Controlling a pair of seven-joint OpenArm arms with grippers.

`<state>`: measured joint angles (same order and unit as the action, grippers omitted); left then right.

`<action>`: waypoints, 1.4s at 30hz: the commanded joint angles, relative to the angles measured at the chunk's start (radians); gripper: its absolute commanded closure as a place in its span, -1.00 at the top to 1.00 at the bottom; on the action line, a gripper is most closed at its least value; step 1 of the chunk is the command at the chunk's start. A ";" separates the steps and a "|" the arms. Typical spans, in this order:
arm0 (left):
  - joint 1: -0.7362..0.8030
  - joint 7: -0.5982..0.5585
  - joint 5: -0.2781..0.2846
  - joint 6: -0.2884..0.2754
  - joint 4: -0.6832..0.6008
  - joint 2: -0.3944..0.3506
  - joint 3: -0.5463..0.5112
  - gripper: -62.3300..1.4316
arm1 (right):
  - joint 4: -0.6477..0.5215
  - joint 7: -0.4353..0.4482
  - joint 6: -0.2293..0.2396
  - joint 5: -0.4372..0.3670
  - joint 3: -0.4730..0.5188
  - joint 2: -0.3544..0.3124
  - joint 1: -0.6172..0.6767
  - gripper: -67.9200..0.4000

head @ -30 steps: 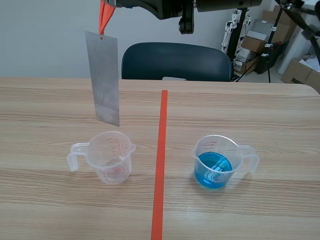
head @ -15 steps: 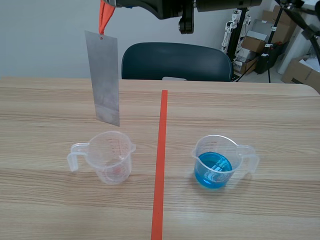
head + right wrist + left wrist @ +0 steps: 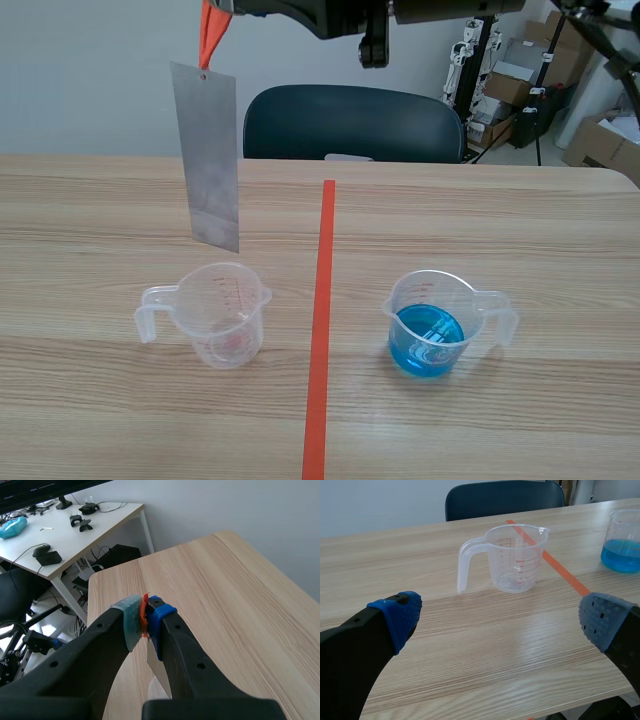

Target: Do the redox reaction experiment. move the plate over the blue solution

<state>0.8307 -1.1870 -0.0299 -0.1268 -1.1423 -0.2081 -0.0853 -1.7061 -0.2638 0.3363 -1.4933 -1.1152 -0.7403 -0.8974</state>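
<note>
Nearest me, my left tool (image 3: 500,615) sits low over the wooden surface (image 3: 520,220), its blue pads spread wide with nothing between them. Ahead of it stands the empty measuring cup (image 3: 512,557), upright, handle toward the left. Across the orange tape line (image 3: 320,330) from it, well apart, is the clear cup (image 3: 405,300) holding the blue solution (image 3: 425,340), handle pointing right. The metal plate (image 3: 207,155) hangs upright in the air on the empty cup's side of the tape, its lower edge above and behind that cup's rim, not over the blue liquid. It dangles from an orange tab (image 3: 210,35), and my right tool (image 3: 145,617) is clamped on that tab. A dark chair (image 3: 350,120) stands beyond the far edge.
</note>
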 commanded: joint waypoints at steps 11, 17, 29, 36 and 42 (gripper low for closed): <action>0.000 0.032 0.003 0.002 -0.010 -0.008 0.005 1.00 | -0.010 0.026 0.035 -0.017 0.016 -0.066 -0.017 -0.98; 0.000 -0.012 0.003 0.002 -0.010 -0.009 0.005 1.00 | -0.010 0.036 0.058 -0.022 0.016 -0.129 -0.017 -0.98; 0.000 -0.124 0.003 0.005 -0.046 -0.037 0.005 1.00 | -0.010 0.101 0.193 -0.022 0.016 -0.321 -0.016 -0.98; 0.003 -0.130 0.011 0.005 -0.050 -0.076 0.005 0.38 | -0.010 0.145 0.265 -0.022 0.016 -0.438 -0.016 -0.98; 0.006 -0.138 0.011 0.005 -0.058 -0.082 0.005 -0.05 | -0.010 0.163 0.335 -0.022 0.015 -0.522 -0.007 -0.98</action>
<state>0.8314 -1.3109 -0.0257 -0.1238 -1.1790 -0.2882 -0.0845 -1.7065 -0.1226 0.6655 -1.5051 -1.1149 -1.2503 -0.8970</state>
